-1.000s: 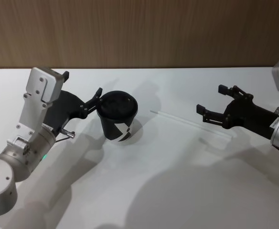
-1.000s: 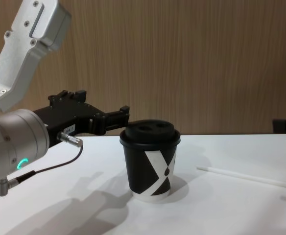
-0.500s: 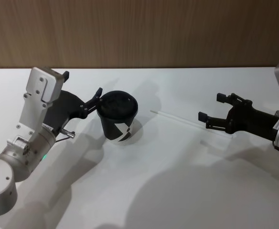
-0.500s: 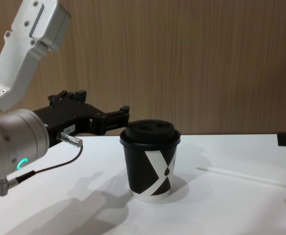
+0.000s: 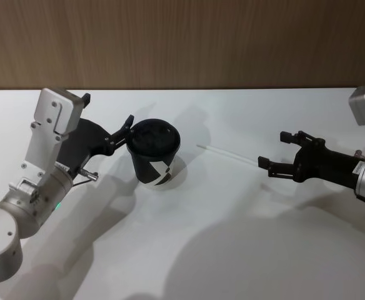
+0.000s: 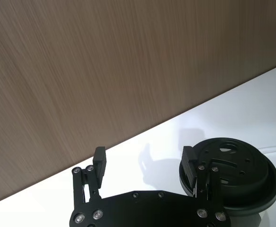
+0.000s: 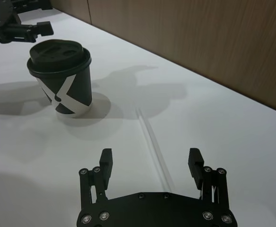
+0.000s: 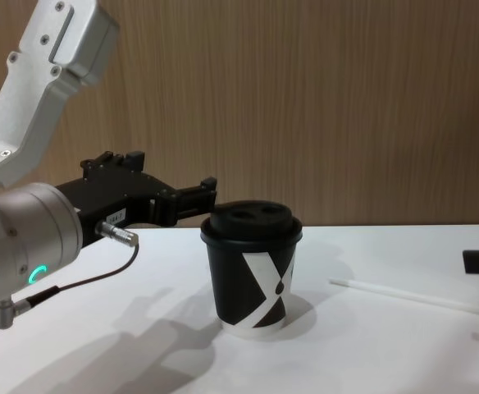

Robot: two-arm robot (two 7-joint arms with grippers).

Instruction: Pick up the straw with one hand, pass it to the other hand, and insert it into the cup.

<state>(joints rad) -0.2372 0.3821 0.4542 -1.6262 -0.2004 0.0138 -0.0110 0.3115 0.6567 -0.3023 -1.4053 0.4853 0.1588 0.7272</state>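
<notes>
While the straw (image 5: pixel 229 155) lies flat on the white bench (image 5: pixel 232 250), slanting away from the cup (image 5: pixel 154 156) toward the robot's right, nothing rests on it and nothing stands between it and the cup, whose base is near the straw's closer end but apart from it. Its far end runs in under the right gripper (image 5: pixel 273 149), and in the right wrist view the straw (image 7: pixel 152 142) points straight into the gap between the two black fingers (image 7: pixel 106 163), which are spread wide on either side and touch neither the straw nor the bench. That black gripper reaches in low from the right edge, nearly level with the bench, and the chest view catches one fingertip (image 8: pixel 477 261) just above the straw (image 8: pixel 412 296). The cup (image 8: pixel 253 275) stands upright with its domed lid (image 8: pixel 252 217) on and the white X mark facing the robot. Behind it and to its left hangs the left gripper (image 5: pixel 107 109), fingers also wide open, one fingertip (image 6: pixel 189 163) just beside the lid's rim; whether it touches cannot be told. Its silver arm joint (image 8: pixel 22 238) with the green ring and a grey cable (image 8: pixel 75 283) angles down from the upper left. A wood-panelled wall (image 5: pixel 182 44) closes off the bench behind.
</notes>
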